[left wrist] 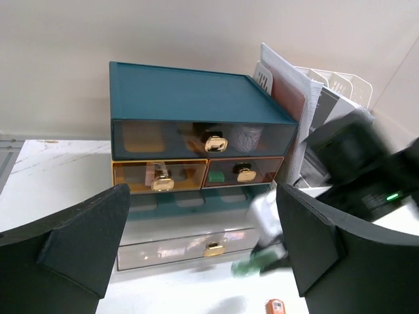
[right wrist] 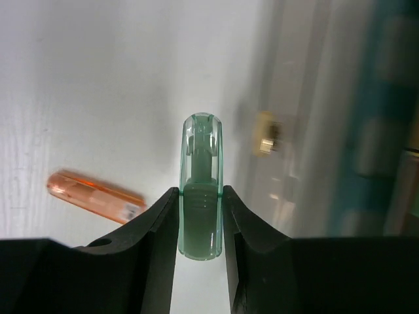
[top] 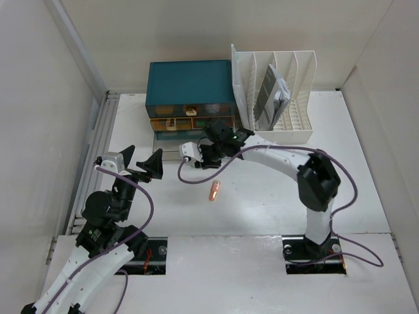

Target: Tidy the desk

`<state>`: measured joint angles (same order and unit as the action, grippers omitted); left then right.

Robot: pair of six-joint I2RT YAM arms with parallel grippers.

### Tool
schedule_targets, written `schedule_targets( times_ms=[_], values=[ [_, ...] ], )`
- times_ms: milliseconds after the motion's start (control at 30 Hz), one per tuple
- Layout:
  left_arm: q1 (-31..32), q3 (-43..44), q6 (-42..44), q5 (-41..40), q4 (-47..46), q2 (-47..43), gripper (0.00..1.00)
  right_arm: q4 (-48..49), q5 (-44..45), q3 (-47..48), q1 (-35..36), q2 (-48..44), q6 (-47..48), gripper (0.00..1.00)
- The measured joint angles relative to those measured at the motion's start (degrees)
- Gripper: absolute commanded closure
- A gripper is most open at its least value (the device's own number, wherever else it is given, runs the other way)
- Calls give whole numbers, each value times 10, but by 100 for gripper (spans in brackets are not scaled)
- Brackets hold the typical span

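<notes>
Right gripper (right wrist: 200, 199): nearest the lens; its fingers are clamped across the lower barrel of a green tube (right wrist: 201, 150), in front of the drawer fronts.
Desk (top: 262, 196): large white tabletop with walls at the left, far and right edges, spanning the whole top view beneath both arms. Judged rigid and fixed, not a thing to lift. The face looks smooth, so round items are likely to roll or slide on it.
Drawer box (top: 190, 82): teal, at the far edge, left of centre; the lowest pale drawer seems to project past those above.
File rack (top: 294, 72): white and slotted, at the far edge, just beside the box on its right; papers inside.
Left gripper (top: 143, 160): wide apart and empty, towards the left edge, facing the box.
Orange tube (top: 213, 191): lies flat near the desk's middle, apart from everything else.
Handling judgement: both tubes look like light, stiff, slick plastic, best taken squarely across mid-barrel with a moderate squeeze.
</notes>
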<state>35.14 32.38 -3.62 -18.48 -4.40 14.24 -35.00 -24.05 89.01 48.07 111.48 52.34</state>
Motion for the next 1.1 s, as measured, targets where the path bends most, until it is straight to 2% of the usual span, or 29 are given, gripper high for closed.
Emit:
schedule_targets(
  times_ms=[133, 267, 467, 667, 967, 1100],
  values=[
    [0, 0, 0, -2, 0, 0, 8, 56, 57, -13, 0, -92, -23, 85],
    [0, 0, 0, -2, 0, 2, 8, 134, 140, -32, -2, -136, -48, 85],
    [0, 0, 1, -5, 0, 9, 8, 197, 268, -49, -17, -99, -68, 83],
    [0, 0, 2, -7, 0, 12, 8, 207, 336, -49, -42, -59, -77, 81],
    [0, 0, 2, -8, 0, 14, 8, 228, 369, -49, -49, -42, -82, 67],
    [0, 0, 2, -9, 0, 14, 8, 227, 363, -49, -49, -40, -83, 51]
  ],
)
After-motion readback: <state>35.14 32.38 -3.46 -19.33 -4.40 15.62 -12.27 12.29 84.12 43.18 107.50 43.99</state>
